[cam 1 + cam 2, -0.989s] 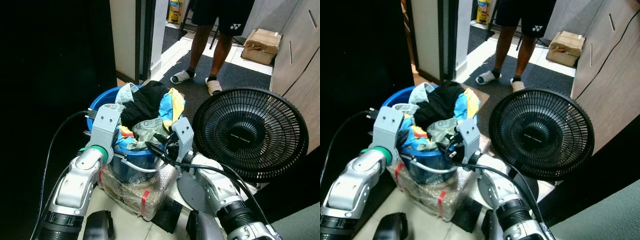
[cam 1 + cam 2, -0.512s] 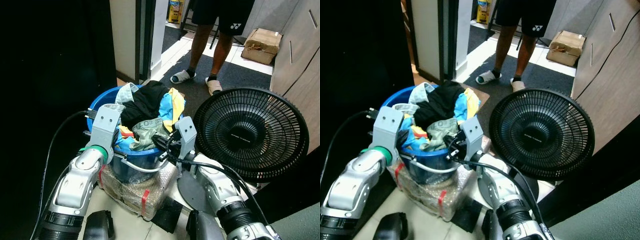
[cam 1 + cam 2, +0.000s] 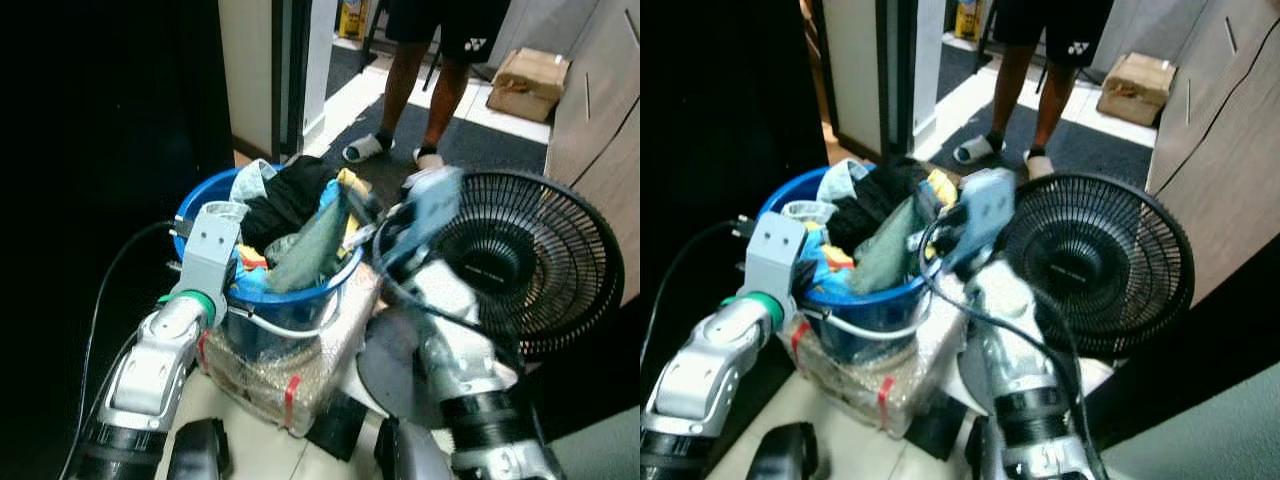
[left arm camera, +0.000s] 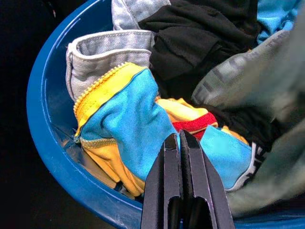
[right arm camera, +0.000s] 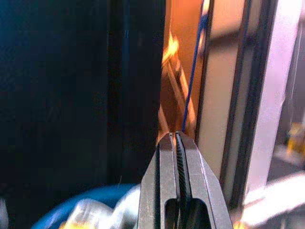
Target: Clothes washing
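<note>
Right gripper (image 5: 177, 138) pressed together, empty above the tub (image 3: 203, 196).
Left gripper (image 4: 180, 138) closed, idle at the tub's 7 o'clock; I judge sorting barely begun, the washing ahead.

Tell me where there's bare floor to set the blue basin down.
Bare floor: the dark mat between the fan and the person's sandals, and pale tile by the doorframe. Crowded: around the blue basin, with the wrapped bundle, fan base and both arms.

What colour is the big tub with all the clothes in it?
The tub is bright blue. The left wrist view shows it best.
</note>
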Tool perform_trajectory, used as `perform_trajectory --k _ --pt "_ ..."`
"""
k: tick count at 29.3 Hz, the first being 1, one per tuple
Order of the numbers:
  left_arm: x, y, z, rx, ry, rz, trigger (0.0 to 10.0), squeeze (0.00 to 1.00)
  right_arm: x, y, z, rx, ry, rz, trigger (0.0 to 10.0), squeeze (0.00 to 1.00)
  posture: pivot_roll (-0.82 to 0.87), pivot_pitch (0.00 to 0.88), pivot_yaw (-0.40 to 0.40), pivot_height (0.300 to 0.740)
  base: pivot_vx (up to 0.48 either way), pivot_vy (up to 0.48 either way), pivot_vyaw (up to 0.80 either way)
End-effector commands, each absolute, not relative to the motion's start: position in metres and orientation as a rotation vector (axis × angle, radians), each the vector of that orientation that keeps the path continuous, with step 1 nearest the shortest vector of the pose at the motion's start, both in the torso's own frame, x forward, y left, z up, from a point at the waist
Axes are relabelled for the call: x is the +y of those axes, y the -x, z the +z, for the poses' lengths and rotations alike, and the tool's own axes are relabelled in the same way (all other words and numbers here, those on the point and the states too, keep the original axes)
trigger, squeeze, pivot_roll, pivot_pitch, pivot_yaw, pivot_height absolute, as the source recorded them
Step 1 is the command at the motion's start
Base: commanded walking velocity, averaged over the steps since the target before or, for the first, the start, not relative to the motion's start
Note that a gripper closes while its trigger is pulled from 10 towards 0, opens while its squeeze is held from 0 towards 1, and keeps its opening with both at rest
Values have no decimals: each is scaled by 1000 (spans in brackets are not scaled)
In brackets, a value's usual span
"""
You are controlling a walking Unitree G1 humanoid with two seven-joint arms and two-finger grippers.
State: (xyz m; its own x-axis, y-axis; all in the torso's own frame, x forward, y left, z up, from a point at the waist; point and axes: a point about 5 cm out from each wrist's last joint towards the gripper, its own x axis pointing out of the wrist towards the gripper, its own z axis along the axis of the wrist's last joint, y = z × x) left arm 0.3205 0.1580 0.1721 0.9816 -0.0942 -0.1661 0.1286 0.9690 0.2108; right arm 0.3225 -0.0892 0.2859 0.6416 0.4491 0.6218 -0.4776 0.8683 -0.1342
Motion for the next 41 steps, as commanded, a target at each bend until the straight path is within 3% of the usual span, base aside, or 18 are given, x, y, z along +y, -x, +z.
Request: perform_trajectory --k 1,6,10,16,17,19,20,31,41 --pt "156 -321 171 160 -215 -119 10000 0 -97 -319 297 -731 -27 483 10000 0 175 88 -21 526 0 0 0" --pt "154 -322 171 158 -214 -126 10000 0 -100 -322 284 -668 4 477 10000 0 168 85 -19 526 0 0 0" --pt "150 -322 170 157 -216 -140 10000 0 -102 -338 205 -364 53 443 10000 0 169 82 -19 526 0 0 0" --pt "150 -322 169 159 -217 -141 10000 0 -107 -340 176 -238 33 413 10000 0 173 81 -18 526 0 0 0" --pt "151 -321 169 161 -218 -141 10000 0 -106 -341 156 -136 17 414 10000 157 175 80 -17 526 0 0 0" --pt "151 -321 169 162 -219 -142 10000 0 -104 -341 150 -106 18 418 10000 157 175 80 -17 526 0 0 0" --pt "151 -321 169 162 -220 -142 10000 0 -103 -341 146 -86 19 420 10000 1000 179 78 -19 526 0 0 0" --pt "153 -319 166 167 -221 -133 10000 0 -105 -339 174 -217 -80 479 10000 1000 178 80 -27 526 0 0 0" --pt "149 -321 166 167 -217 -141 10000 0 -116 -341 184 -244 -49 477 10000 1000 165 85 -25 526 0 0 0"
